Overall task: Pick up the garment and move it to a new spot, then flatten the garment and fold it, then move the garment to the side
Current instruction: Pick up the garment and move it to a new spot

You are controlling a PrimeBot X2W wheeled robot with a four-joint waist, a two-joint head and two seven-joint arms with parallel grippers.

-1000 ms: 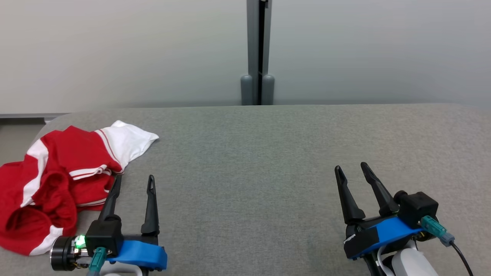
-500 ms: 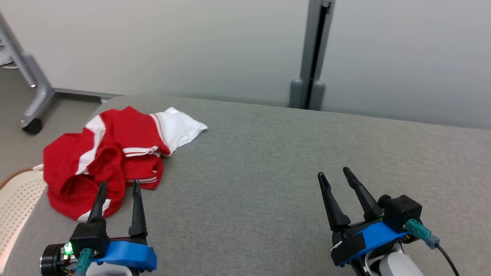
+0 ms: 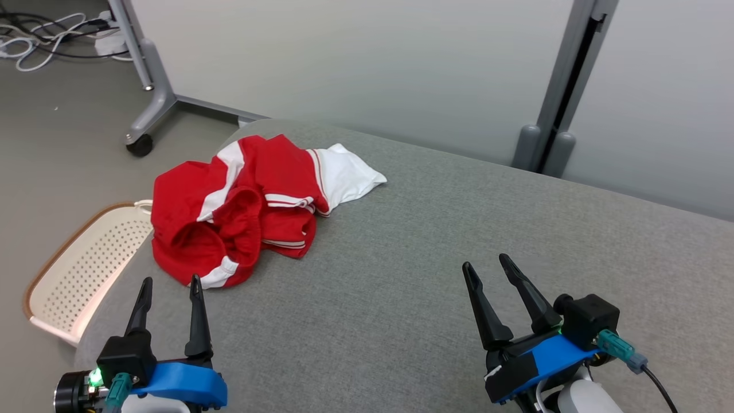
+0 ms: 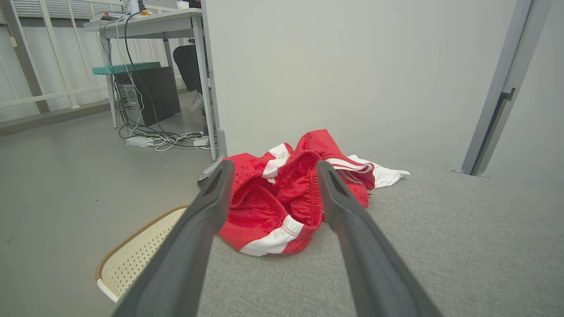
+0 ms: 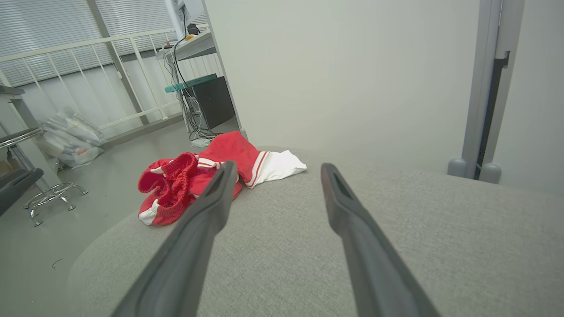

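Two grippers are seen nearest the camera, both empty and with jaws spread wide: the left gripper [image 3: 171,279] at seven o'clock of the head view, the right gripper [image 3: 484,261] at five o'clock. Both are held over the grey padded surface [image 3: 401,298].

Just beyond the left fingertips, at about one o'clock from them, the red-and-white garment [image 3: 246,212] lies crumpled near the rounded end of the surface. In the left wrist view it is framed straight ahead between the fingers, not yet touched. From the right gripper it is placed at ten o'clock, well apart.

Over the last second the whole head view has been swung leftward. This is taken as a turn of the camera, not a shift of the cloth. The garment, earlier cut by the left edge, is now fully shown, and a perforated cream basket [image 3: 80,269] has been brought into view at eight o'clock, beside the surface. The robot is judged to be squared up for the first pick-up, with every step still to be done.

Farther off, a castered frame leg [image 3: 146,109] stands at eleven o'clock.
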